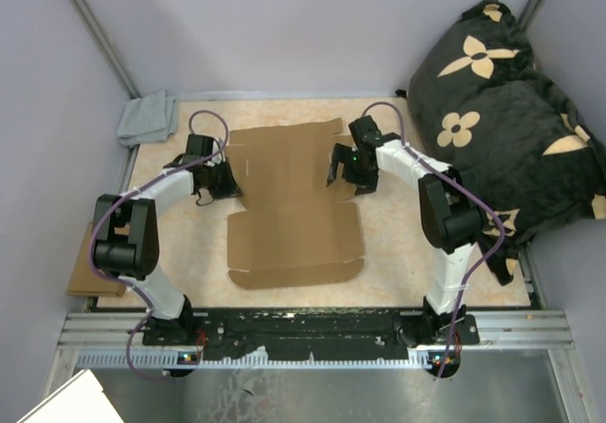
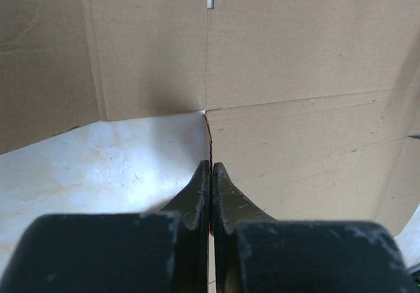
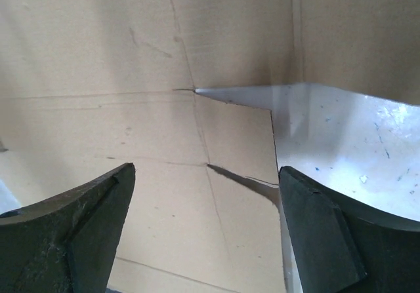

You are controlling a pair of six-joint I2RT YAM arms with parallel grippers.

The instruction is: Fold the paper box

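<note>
Table room flanks the paper box; a cushion crowds the right edge.

Tabletop: pale, marbled, walled in grey on three sides.
Cloth: grey, folded, on the far left corner.
Cushion: black with tan flowers, slumped over the right edge.
Cardboard scrap: small, brown, at the left edge.
White sheet: lying at the near left, off the top.

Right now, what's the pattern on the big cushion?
Black cushion with tan flower motifs; top external view shows it best.
</note>
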